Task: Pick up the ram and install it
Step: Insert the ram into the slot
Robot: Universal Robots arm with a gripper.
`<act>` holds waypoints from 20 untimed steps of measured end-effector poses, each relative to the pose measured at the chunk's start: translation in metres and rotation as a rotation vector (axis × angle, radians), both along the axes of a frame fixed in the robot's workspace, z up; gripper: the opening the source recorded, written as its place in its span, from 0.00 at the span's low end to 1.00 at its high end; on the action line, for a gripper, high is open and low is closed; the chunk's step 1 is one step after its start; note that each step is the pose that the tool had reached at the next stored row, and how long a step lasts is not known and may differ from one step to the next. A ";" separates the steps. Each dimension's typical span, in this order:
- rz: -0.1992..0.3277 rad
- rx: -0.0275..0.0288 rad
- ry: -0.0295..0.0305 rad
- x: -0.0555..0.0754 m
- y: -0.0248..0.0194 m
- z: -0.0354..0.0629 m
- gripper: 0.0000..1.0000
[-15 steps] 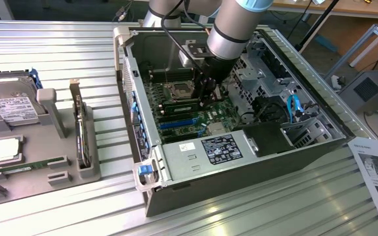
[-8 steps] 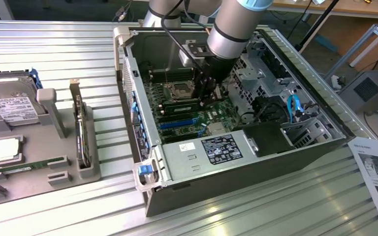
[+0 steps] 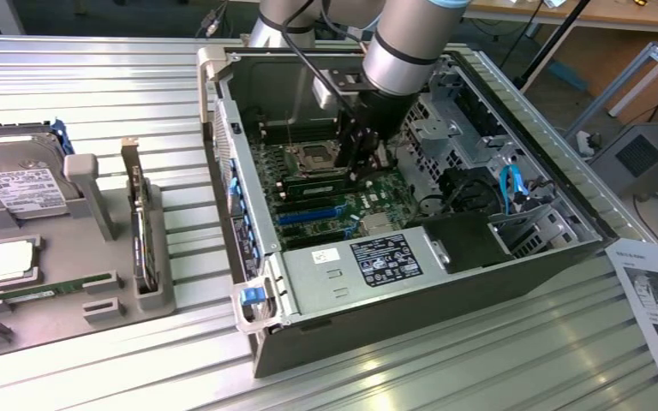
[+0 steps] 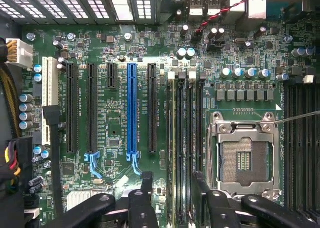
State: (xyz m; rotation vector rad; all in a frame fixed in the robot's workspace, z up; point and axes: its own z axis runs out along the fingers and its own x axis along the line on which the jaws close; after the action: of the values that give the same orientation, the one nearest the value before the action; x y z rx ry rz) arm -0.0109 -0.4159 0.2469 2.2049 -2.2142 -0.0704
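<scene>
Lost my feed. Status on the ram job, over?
Gripper open over memory slots, holding nothing. Ram seated or not: cannot tell. Green stick in tray. Nothing blocking.

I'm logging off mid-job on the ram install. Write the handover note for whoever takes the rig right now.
The gripper is open and empty, low over the memory slots beside the empty processor socket.
What looks like the ram stands in a slot below it. A second green stick lies in the tray on the exterior view's left.
Done: pick-up and placing, by the look of it.
Left: seating is unconfirmed; whether the stick is fully latched cannot be told.
</scene>
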 end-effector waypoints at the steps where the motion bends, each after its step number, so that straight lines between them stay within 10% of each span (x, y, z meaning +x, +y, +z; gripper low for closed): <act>1: 0.000 -0.0008 -0.0001 0.000 0.0001 0.0011 0.44; 20: 0.000 -0.0077 0.0000 0.000 0.0022 0.0217 0.44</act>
State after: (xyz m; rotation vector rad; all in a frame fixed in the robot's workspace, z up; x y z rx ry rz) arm -0.0109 -0.4137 0.2686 2.2010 -2.2106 -0.0617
